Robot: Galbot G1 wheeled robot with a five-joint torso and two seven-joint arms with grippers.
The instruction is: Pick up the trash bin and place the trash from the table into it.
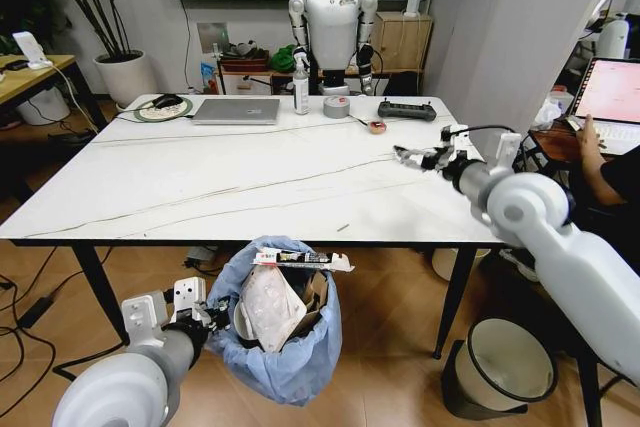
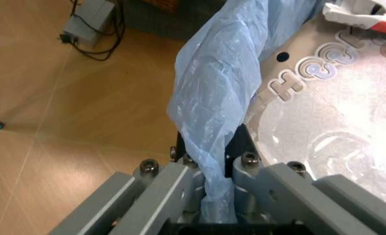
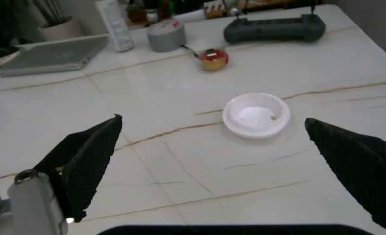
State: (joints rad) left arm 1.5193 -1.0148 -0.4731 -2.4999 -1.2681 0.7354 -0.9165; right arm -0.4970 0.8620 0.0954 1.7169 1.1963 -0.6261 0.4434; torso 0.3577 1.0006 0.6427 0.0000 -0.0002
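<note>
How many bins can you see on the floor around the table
2: the trash bin with the blue bag, by the table's near edge, held by the left hand; a cream bin on the right.

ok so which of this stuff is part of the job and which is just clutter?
Job: bin, bag edge clamped in the left pincer; trash inside it; white lid on the table, under the open right pincer.

Clutter: laptop, spray bottle, tape roll, small tape, black controller, cream bin on the floor.
</note>
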